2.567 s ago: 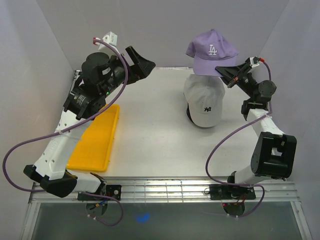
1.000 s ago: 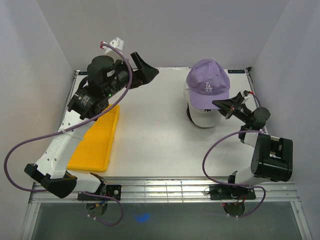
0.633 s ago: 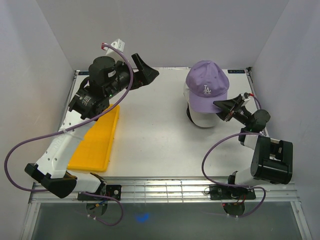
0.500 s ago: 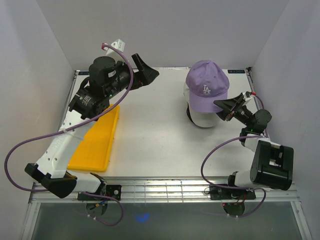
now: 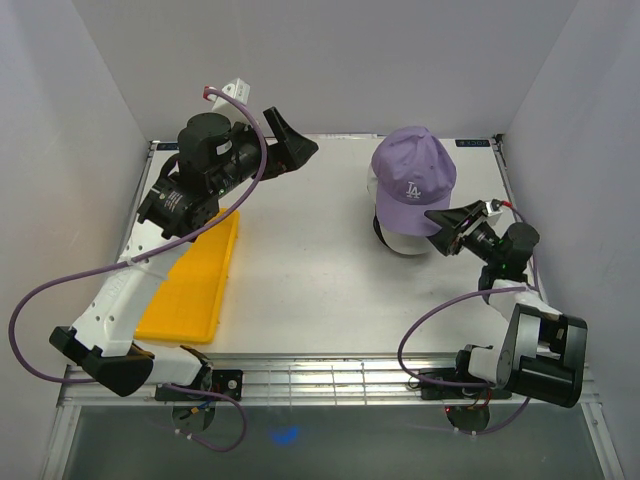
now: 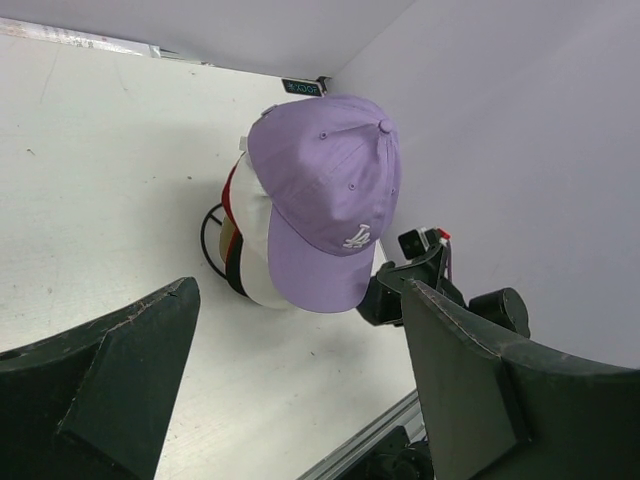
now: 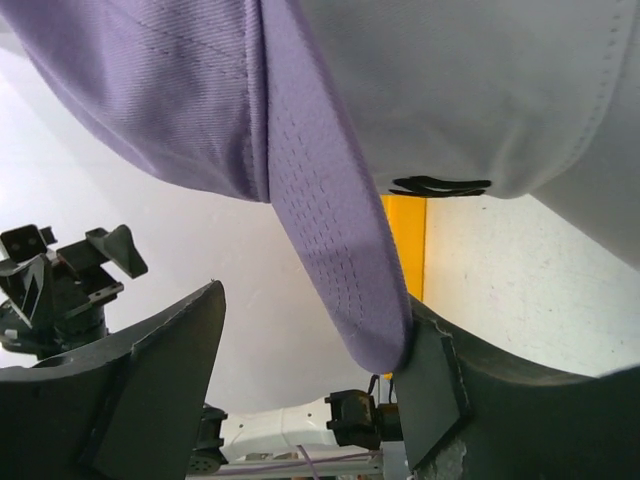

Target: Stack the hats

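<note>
Closest to me, the right gripper (image 5: pixel 440 228) sits low over the table (image 5: pixel 320 260) with its fingers spread. The brim of the lavender cap (image 5: pixel 412 170) lies between them, and in the wrist view it rests against one finger, so nothing is clamped.

That contact is my main worry. If I pull the arm away sideways or lift it at an angle, the finger could catch the brim and drag the cap off the pile.

The lavender cap sits on top of the white cap (image 5: pixel 400 240) at the far right of the table, with its brim hanging out toward the right arm. A red edge (image 6: pixel 229 195) shows lower in the pile. The pile looks soft and tall to me, so a knock from the wrist could tip all of it.

Farthest off, the left gripper (image 5: pixel 292 135) hangs high over the far left of the table. Its fingers are wide apart and empty, well clear of the caps.
</note>
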Motion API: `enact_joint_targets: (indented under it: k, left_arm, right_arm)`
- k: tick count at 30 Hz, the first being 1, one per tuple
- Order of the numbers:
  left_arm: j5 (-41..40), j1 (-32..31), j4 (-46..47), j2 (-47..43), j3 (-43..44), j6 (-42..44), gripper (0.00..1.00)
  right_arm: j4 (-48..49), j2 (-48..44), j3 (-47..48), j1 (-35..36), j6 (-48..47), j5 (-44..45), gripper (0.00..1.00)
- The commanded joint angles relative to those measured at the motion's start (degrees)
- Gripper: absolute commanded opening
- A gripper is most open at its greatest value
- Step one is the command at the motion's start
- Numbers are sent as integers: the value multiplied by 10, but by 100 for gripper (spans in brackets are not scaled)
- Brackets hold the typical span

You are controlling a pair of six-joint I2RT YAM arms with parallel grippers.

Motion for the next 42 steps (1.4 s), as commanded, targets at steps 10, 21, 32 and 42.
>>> enact_joint_targets:
  k: [10,21,32,42]
  left_arm:
    - [0,-1,-2,-21,-3,11,93]
    - [1,-1,-3,-17,1,15,93]
    - [-1,-1,-8,-10,3,21,93]
    - [34,-1,29,15,-51,1,92]
  right_arm:
    - [-64,-40,-32,-2,-46,63,76]
    - [-68,-53,-67,0,-48,101,80]
    - [-89,-56,-85,23,-57,143,81]
    - [-35,-101,-147,49,-13,203,82]
